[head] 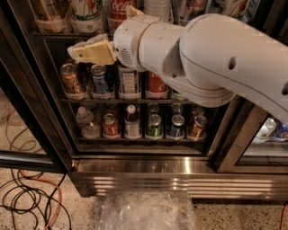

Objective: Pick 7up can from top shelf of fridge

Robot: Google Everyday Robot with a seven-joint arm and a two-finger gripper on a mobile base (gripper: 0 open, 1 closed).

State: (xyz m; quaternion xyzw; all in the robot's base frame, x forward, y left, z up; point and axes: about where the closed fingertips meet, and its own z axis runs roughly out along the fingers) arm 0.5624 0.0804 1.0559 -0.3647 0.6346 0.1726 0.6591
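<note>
"Where does the 7up can (85, 11) stand?"

"On the top shelf (54, 33) of the fridge (148, 167). It is upright in a translucent tub (85, 26), just beside the red Coca-Cola can (120, 8). Only its lower body shows; the lid is out of view above."

"How would it handle?"

"It looks like a thin aluminium can, so probably light and fairly stiff if full. It is likely slick from the cold and easy to dent with a hard squeeze. The best hold seems to be across the round body above the tub's rim, pressed on opposite sides."

"And the end effector (92, 51)?"

"It is below the shelf's front rail, just under the can's tub and in front of the second rack, pointing left. It is apart — no can is seen in it."

"The arm's pose?"

"The white arm (216, 58) reaches in from the right across the fridge's front, with the wrist roughly level. It would likely need to rise and turn inward toward the shelf — keeping clear of the rail and the Coca-Cola can."
</note>
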